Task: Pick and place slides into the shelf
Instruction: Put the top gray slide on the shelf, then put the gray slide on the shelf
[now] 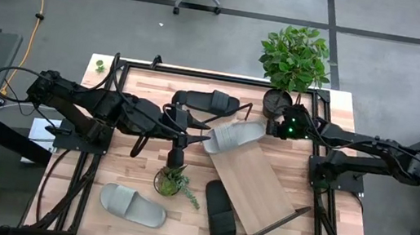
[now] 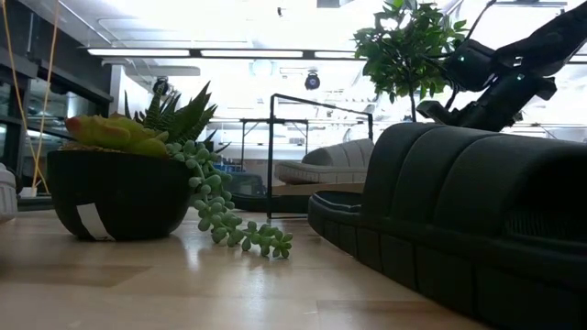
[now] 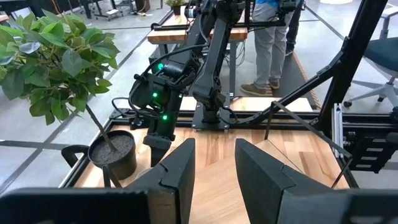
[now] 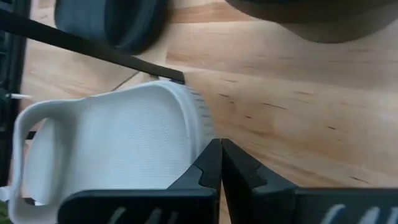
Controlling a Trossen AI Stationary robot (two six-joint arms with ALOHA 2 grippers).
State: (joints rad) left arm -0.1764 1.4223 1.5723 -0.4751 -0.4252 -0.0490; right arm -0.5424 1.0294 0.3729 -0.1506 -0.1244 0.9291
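- One light grey slide (image 1: 234,137) lies on the upper end of the shelf (image 1: 253,188), the slanted light-wood board at the table's centre, running toward five o'clock.
- In the right wrist view that same pale slide (image 4: 112,146) sits on the board with its wide strap up, just beside the fingertips.
- The right tool (image 1: 272,129) hovers at the slide's two o'clock end; its fingers (image 4: 211,163) are pressed together with nothing between them.
- The left tool (image 1: 197,141) is at the slide's nine o'clock end, released, its two fingers (image 3: 177,168) spread apart and gripping nothing.
- A black slide (image 1: 206,100) rests on the table (image 1: 333,118) at eleven o'clock from the shelf.
- The second black slide (image 1: 220,213) lies beside the shelf's lower edge, at seven o'clock.
- The other grey slide (image 1: 132,205) is farther out at eight o'clock, near the table's front edge.
- A small succulent pot (image 1: 171,180) stands between that grey slide and the left tool.
- A leafy potted plant (image 1: 293,63) stands at one o'clock, just behind the right tool.
- In the left wrist view a person's legs (image 3: 268,43) show in the room beyond.
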